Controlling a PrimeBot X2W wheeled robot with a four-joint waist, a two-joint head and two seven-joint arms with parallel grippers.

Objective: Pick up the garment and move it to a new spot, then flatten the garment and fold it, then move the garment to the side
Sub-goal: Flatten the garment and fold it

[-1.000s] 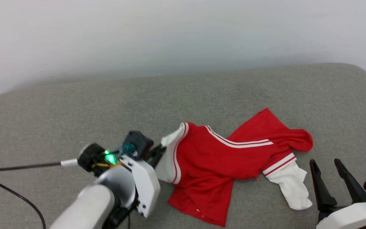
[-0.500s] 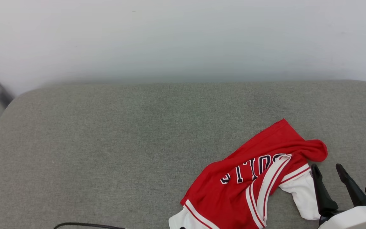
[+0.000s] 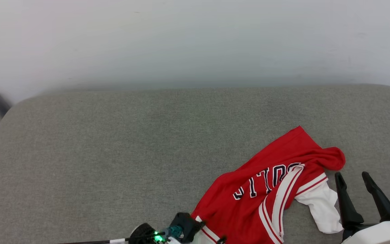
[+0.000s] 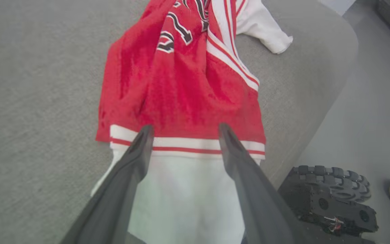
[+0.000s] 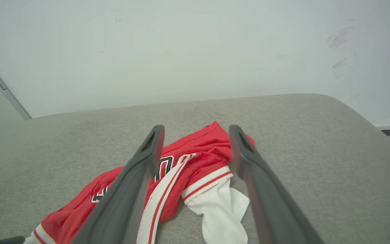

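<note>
**Operator:** What has changed at the left gripper (image 4: 185, 128)?

**Technician:** A second ago its jaws were closed on a white sleeve of the garment (image 3: 259, 189). They now stand wide apart, straddling that near sleeve (image 4: 185, 189) just below its striped cuff (image 4: 185, 144), and they hold nothing. The garment has also turned over. The plain red face was up, and the black lettering (image 3: 266, 179) now shows. The head view has shifted too, so part of the apparent displacement is camera motion.

**Operator:** What does this mean for the task?

**Technician:** The release suggests the relocation step is done. Flattening appears to be next, and nothing is folded yet.

**Operator:** What are the garment's condition and location?

**Technician:** It lies crumpled on the grey cushion (image 3: 113, 145), in the near right area, close to the front edge. The body is bunched along a diagonal, and a striped band crosses the lettering. The far sleeve (image 3: 320, 206) trails toward the right gripper (image 3: 351, 174). That gripper's jaws are spread wide and empty, just beside the sleeve.
</note>
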